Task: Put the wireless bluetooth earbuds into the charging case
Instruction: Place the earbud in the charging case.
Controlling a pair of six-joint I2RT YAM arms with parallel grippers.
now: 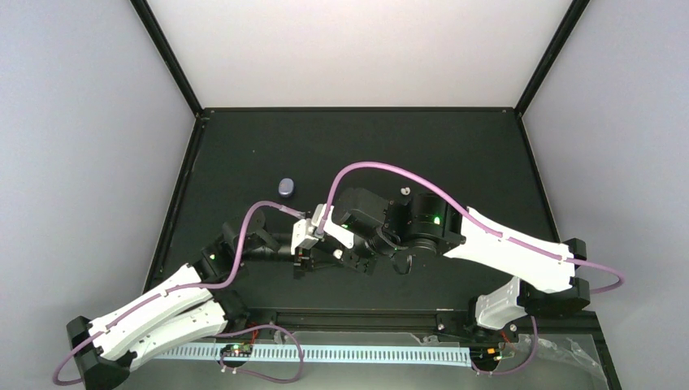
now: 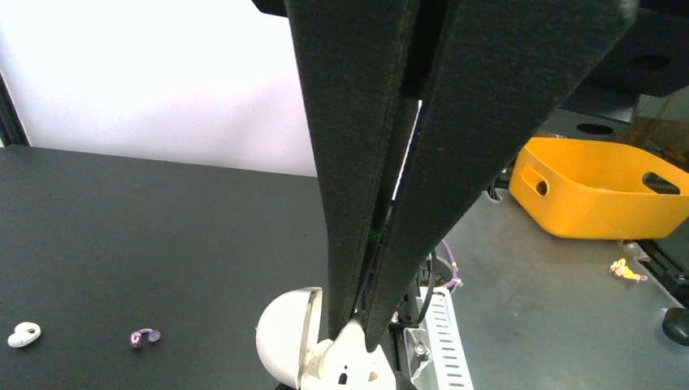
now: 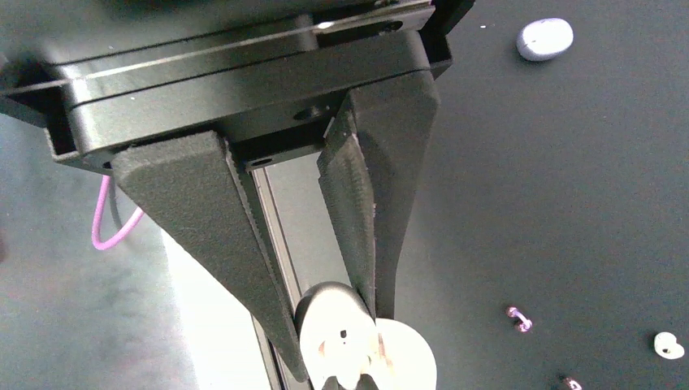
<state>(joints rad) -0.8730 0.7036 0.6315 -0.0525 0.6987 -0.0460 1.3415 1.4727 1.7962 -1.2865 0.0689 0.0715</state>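
A white charging case (image 3: 345,337) stands open, its lid (image 2: 284,337) swung aside. My right gripper (image 3: 337,341) is shut on the case body, one finger on each side. My left gripper (image 2: 355,329) is shut on a white earbud (image 2: 352,341), whose lower end touches the top of the case. In the top view both grippers meet at the case (image 1: 337,253) near the front middle. On the mat lie another white earbud (image 3: 669,345) and two purple earbuds (image 3: 519,318) (image 3: 571,382). The left wrist view also shows the white one (image 2: 23,334) and one purple one (image 2: 144,336).
A shut lavender case (image 1: 285,188) lies on the black mat behind the grippers; it also shows in the right wrist view (image 3: 544,38). An orange bin (image 2: 601,191) stands off the mat. A slotted rail (image 1: 325,353) runs along the near edge.
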